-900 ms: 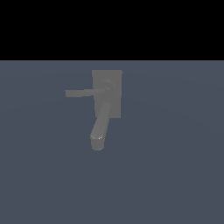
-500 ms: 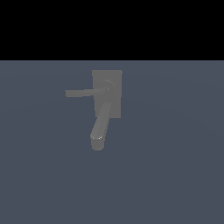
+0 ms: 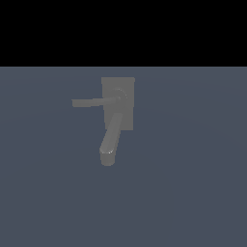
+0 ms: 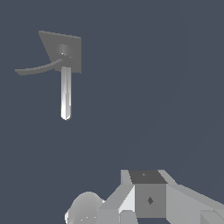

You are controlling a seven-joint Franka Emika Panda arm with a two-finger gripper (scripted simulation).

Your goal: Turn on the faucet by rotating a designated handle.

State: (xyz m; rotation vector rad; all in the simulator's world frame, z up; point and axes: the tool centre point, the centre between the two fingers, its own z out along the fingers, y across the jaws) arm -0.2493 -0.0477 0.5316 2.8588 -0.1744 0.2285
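Faucet (image 3: 117, 103) in matte grey is sitting alone on a plain blue-grey surface (image 3: 193, 193), which is filling the lower part of the exterior view beneath a black band. Its flat rectangular base plate (image 3: 126, 86) is serving as the landmark here. From a round hub (image 3: 119, 95) on that plate, the thin, flat handle (image 3: 91, 102) is reaching out toward the exterior view's left, lying nearly level and extending well beyond the plate's edge. The thick spout (image 3: 111, 140) is running from the plate toward the camera, leaning slightly to the exterior view's left, and is ending in a rounded tip past the plate's near edge.

Through the wrist view, the same faucet (image 4: 61, 57) is appearing small and far from the arm, with the handle (image 4: 37, 68) curving away from the base plate (image 4: 72, 48) and the spout (image 4: 66, 92) catching a bright highlight along its length. Pale grey parts of the arm's wrist housing (image 4: 148, 199) are showing at the edge of that picture, well apart from the faucet and touching nothing. The gripper's fingers are not appearing in either picture, so whether the pincer is wide or narrow cannot be told.
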